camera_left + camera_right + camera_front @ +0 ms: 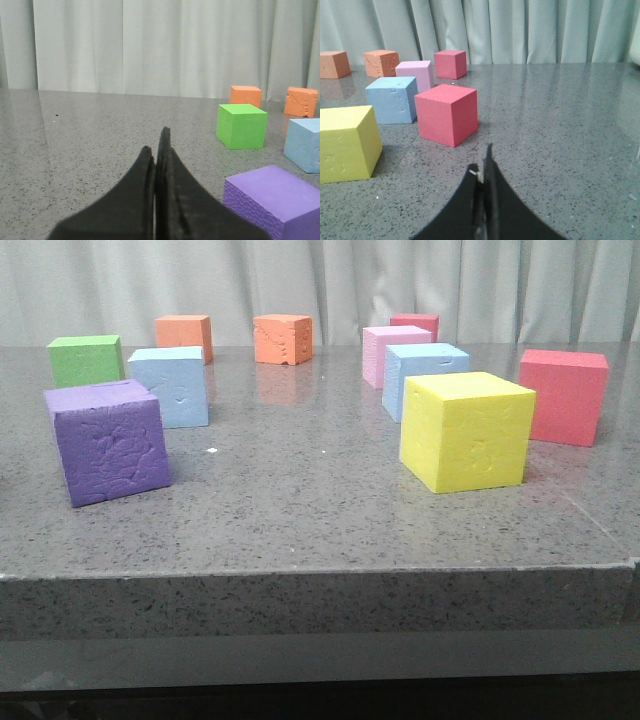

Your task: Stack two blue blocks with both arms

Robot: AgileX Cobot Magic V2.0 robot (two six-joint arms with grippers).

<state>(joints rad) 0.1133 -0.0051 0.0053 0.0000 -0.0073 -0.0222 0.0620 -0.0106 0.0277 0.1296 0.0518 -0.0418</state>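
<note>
Two sky-blue foam blocks stand apart on the grey table. The left blue block (170, 386) sits behind the purple cube (108, 440); it shows at the edge of the left wrist view (305, 145). The right blue block (424, 378) sits behind the yellow cube (467, 430) and beside the pale pink cube (390, 353); it also shows in the right wrist view (392, 99). My left gripper (156, 147) is shut and empty, held well above bare table, with the purple cube (275, 197) close beside it. My right gripper (481, 167) is shut and empty, short of the red cube (446, 114). Neither arm shows in the front view.
A green cube (86, 359), two orange cubes (184, 336) (283, 338) and a dark pink cube (415, 324) stand along the back. The red cube (564, 394) sits at the right. The table's front edge (320, 575) runs across the front view. Curtains hang behind.
</note>
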